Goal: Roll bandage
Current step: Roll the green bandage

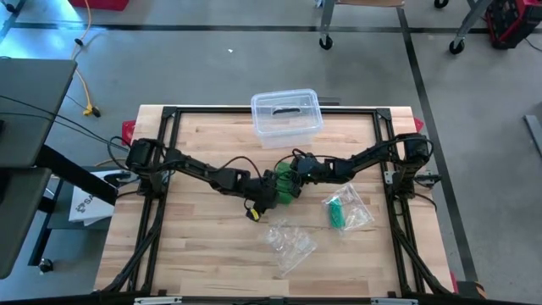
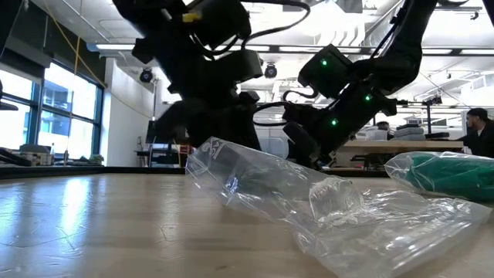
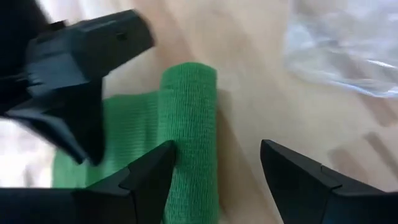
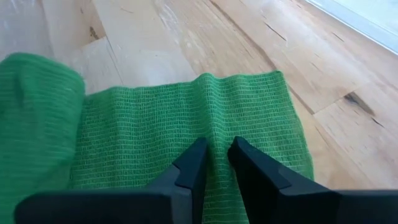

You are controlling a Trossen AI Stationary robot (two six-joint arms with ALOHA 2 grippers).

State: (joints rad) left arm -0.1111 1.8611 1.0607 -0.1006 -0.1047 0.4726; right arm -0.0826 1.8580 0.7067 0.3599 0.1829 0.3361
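Crumpled clear plastic bags [image 2: 332,208] are spread on the pale wooden tabletop [image 1: 203,246]. Green woven bandage [image 4: 186,124] is pinched by the right gripper [image 4: 214,155]; the left gripper [image 3: 217,165] is spread beside its roll. Office desks are seen behind.

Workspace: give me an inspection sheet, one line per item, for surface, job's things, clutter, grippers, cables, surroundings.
Surface: wooden table, bare planks across most of it.
Job's things: green bandage, partly rolled, the loose end flat on the wood, at table centre.
Clutter: empty clear bag near the front edge; second bag holding a green roll to the right; clear lidded bin at the far edge.
Grippers: left gripper open, one finger against the rolled part; right gripper pinching the flat end.
Cables: yellow cable on the floor, left of the table.
Surroundings: person seated far behind; chair casters beyond the table.
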